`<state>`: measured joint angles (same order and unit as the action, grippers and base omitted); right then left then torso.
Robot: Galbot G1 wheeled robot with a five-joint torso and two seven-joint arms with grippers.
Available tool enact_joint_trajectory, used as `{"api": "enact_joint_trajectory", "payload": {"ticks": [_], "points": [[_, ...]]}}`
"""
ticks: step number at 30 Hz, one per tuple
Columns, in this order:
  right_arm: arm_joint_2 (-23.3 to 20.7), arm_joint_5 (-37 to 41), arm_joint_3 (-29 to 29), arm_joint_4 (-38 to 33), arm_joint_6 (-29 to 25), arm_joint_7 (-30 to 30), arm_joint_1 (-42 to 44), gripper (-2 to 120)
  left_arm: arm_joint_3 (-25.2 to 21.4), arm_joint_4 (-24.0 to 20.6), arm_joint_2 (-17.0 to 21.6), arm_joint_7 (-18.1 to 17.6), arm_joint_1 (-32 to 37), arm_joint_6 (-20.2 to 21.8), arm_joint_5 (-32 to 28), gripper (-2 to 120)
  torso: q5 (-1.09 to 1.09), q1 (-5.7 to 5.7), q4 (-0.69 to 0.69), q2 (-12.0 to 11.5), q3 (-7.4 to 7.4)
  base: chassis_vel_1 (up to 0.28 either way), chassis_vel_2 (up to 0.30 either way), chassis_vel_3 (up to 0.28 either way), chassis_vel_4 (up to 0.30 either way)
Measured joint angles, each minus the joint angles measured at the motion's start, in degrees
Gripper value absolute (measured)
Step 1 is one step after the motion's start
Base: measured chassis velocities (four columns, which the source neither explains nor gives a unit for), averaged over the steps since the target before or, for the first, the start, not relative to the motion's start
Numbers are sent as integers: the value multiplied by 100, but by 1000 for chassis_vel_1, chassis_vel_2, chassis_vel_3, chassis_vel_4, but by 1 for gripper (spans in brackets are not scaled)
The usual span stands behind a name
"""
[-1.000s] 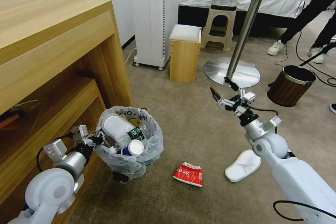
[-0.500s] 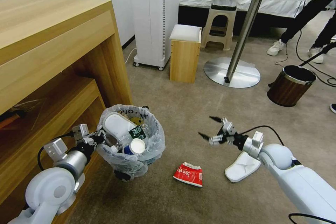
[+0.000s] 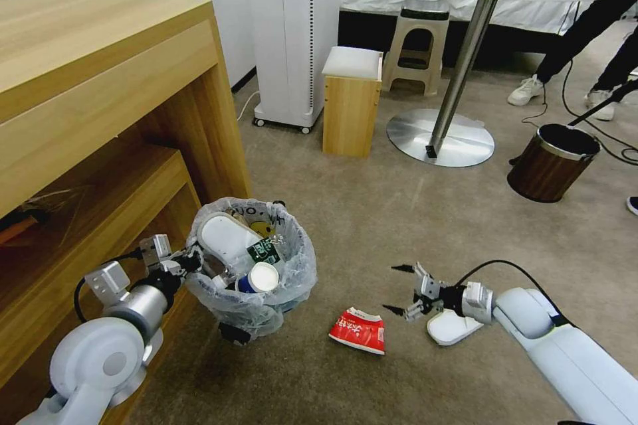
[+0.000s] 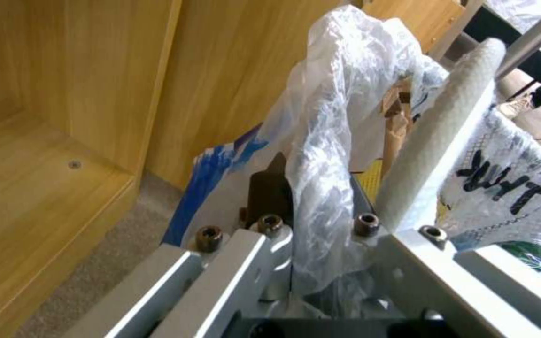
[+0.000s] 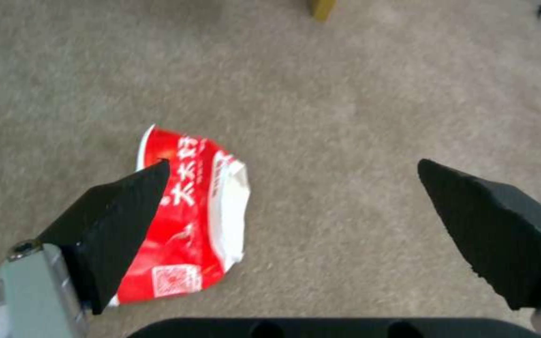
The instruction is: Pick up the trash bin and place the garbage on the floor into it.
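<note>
Beige floor [image 3: 372, 212] beside the wooden shelving, and the trash bin [image 3: 251, 264] hangs off the carpet, already stuffed: slipper, cup, bottle. Left hand [image 3: 179, 264] is clamped on its bagged rim. One red wrapper [image 3: 357, 330] and a white slipper [image 3: 454, 327] remain. Right hand [image 3: 403, 290], spread wide and empty, hovers low beside the wrapper.

wrapper [image 3: 357, 331]: red, white-edged, white characters
bin liner [image 3: 292, 272]: translucent white, black letters
slipper [image 3: 453, 327]: white
floor [image 3: 372, 226]: beige
</note>
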<state>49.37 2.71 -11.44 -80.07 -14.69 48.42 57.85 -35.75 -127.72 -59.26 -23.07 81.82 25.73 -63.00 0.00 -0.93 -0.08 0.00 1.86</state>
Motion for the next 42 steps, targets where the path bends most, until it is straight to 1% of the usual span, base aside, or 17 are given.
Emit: {"api": "enact_joint_trajectory", "payload": {"ticks": [13,21,24,25,28,29,32,33,36,42], "points": [[153,-124,-35,287,-142,215,11,100,-6,-32,-16,0,39,0,15,3,0,0,0,0,0,0,0,0,0],[413,-495,-29,765,-319,222,-111,100,22,-35,-14,0,32,3,23,3,0,0,0,0,0,0,0,0,0],[580,-495,-19,1209,-477,419,-246,100,37,-45,-10,0,26,8,24,3,0,0,0,0,0,0,0,0,0],[580,-495,-19,1209,-477,419,-246,100,37,-45,-10,0,26,8,24,3,0,0,0,0,0,0,0,0,0],[738,-444,-18,1597,-565,622,-373,100,66,-45,-14,0,9,12,31,3,-1,0,0,0,0,0,0,0,0],[738,-444,-18,1597,-565,622,-373,100,66,-45,-14,0,9,12,31,3,-1,0,0,0,0,0,0,0,0],[863,-437,-42,1951,-604,982,-515,100,75,-41,-15,0,-9,18,33,3,1,0,0,0,0,0,0,0,0],[863,-437,-42,1951,-604,982,-515,100,75,-41,-15,0,-9,18,33,3,1,0,0,0,0,0,0,0,0],[966,-387,-61,2211,-616,1245,-650,100,80,-23,-16,0,-16,22,32,3,0,0,0,0,0,0,0,0,0],[1130,-422,-52,2467,-621,1422,-818,100,83,-7,-18,0,-27,23,33,3,0,0,0,0,1,0,0,0,0]]}}
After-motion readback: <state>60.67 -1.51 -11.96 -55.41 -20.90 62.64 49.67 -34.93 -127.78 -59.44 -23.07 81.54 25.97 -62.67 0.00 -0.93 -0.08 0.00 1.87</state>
